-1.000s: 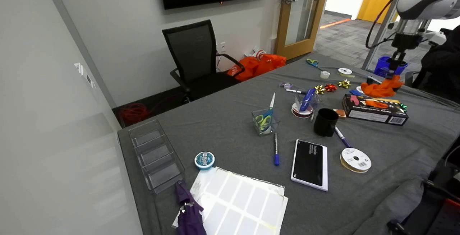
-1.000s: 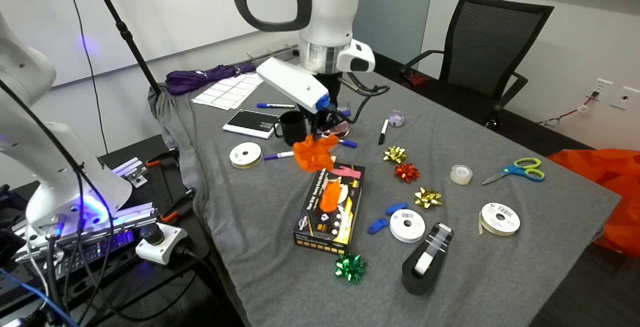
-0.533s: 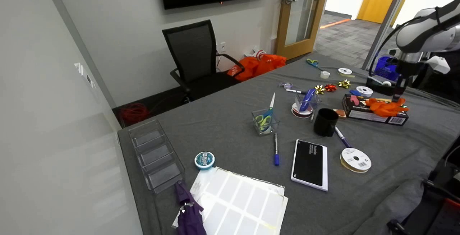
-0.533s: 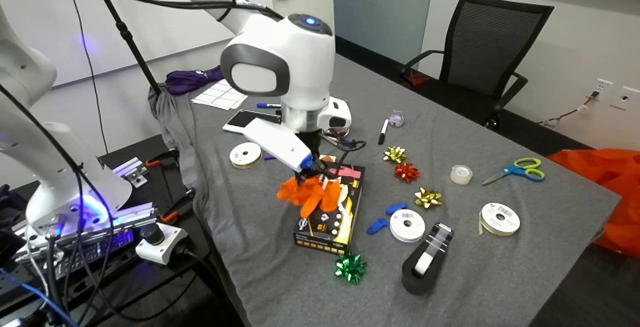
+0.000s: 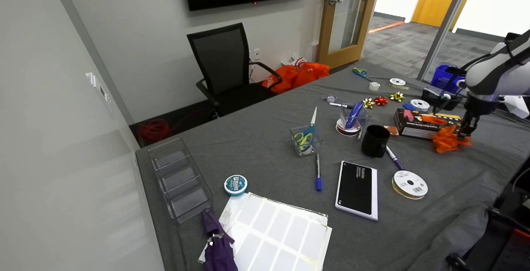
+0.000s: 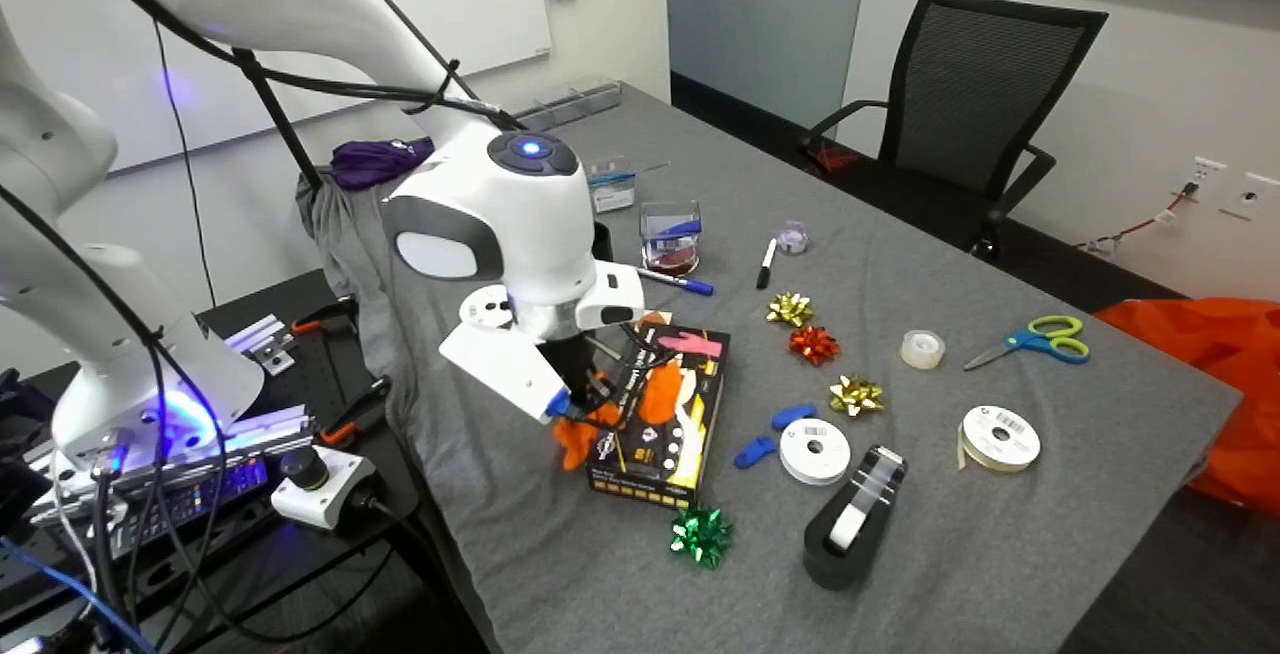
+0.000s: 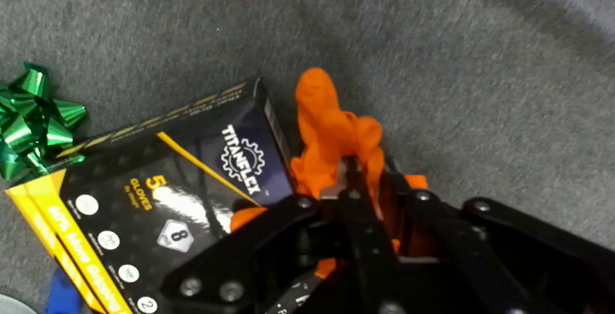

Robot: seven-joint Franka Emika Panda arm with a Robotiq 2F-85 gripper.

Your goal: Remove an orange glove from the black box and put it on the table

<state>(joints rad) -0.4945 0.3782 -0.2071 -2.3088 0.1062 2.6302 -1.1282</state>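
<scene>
The orange glove (image 5: 445, 140) is bunched up at the long side of the black box (image 5: 414, 129), low at the table (image 5: 265, 167). It also shows beside the box in an exterior view (image 6: 574, 438), partly behind the hand. My gripper (image 5: 463, 132) points down over it. In the wrist view my gripper (image 7: 370, 172) has its fingers close together with glove folds (image 7: 322, 131) between them. The glove's lower part seems to touch the table cloth; the exact contact is hidden. The box lies flat, and orange shows in an oval on its top (image 6: 660, 394).
A green bow (image 6: 700, 536) and a black tape dispenser (image 6: 855, 524) lie by the box. A black mug (image 5: 374, 141), a ribbon spool (image 5: 410, 183) and a notebook (image 5: 356, 188) stand or lie nearby. The cloth edge hangs beside the robot base.
The glove hung in the air by the box, then passed over the box's top. Now my gripper has carried it lower, to the box's side toward the robot base.
</scene>
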